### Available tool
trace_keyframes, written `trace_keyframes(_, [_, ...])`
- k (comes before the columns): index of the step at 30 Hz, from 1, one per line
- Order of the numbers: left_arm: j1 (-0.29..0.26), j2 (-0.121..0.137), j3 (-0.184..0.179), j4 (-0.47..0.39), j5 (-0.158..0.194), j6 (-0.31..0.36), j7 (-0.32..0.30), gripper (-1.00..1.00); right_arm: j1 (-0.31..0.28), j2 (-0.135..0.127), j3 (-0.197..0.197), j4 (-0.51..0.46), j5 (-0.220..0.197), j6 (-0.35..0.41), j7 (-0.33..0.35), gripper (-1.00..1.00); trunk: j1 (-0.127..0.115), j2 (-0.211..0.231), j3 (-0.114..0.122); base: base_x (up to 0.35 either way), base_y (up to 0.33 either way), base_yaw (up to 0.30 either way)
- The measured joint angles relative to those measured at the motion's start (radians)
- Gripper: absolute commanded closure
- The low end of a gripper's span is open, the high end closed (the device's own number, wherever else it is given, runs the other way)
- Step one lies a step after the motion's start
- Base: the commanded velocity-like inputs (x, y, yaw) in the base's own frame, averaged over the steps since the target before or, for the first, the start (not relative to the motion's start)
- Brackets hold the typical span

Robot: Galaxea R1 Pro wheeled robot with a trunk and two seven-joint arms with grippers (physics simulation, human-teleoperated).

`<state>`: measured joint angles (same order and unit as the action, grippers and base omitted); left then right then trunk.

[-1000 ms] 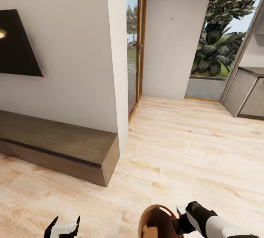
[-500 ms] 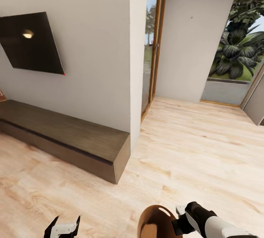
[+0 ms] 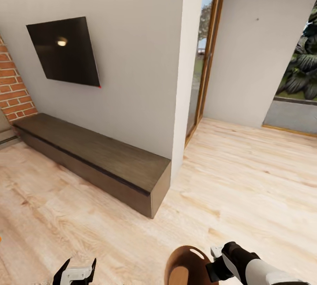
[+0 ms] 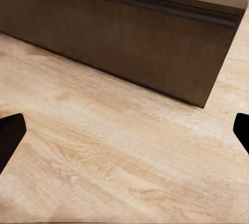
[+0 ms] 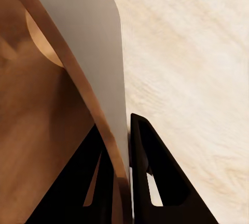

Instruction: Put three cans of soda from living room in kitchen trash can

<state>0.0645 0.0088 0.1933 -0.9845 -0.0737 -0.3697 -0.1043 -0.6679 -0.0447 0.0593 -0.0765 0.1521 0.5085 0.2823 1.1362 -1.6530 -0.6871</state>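
Right wrist view has the right pincer (image 5: pixel 120 151) clamped on the tash can's (image 5: pixel 78 68) thin rim, brown wood-grain inside, smooth grey outside. Left pincer (image 4: pixel 124 130) hangs apart over pale plank floor (image 3: pixel 246 179). Since a second ago the view has swung left: brick (image 3: pixel 13 82) appears beyond the long dark bench (image 3: pixel 97 153), suggesting the living room nears.

We are viewing a pale wood plank floor (image 3: pixel 246 179) that is extending across the room. A long, low, dark wood counter (image 3: pixel 94 155) is sitting directly on the floor, running along the foot of the grey wall. Its top is carrying nothing. The floor is meeting a brick surface at the counter's far end.
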Motion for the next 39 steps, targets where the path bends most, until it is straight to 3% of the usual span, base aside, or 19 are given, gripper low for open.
trace_keyframes(12, [0.000,0.000,0.000,0.000,0.000,0.001,0.000,-1.00,0.000,0.000,0.002,0.000,0.000,0.000,0.000,1.00,0.000,0.000,0.000,0.000,0.087,0.257])
trace_keyframes(39, [0.000,0.000,0.000,0.000,0.000,0.003,-0.002,-1.00,0.000,0.000,0.001,0.001,-0.001,0.000,0.000,1.00,0.000,0.000,0.000,0.000,0.312,0.257])
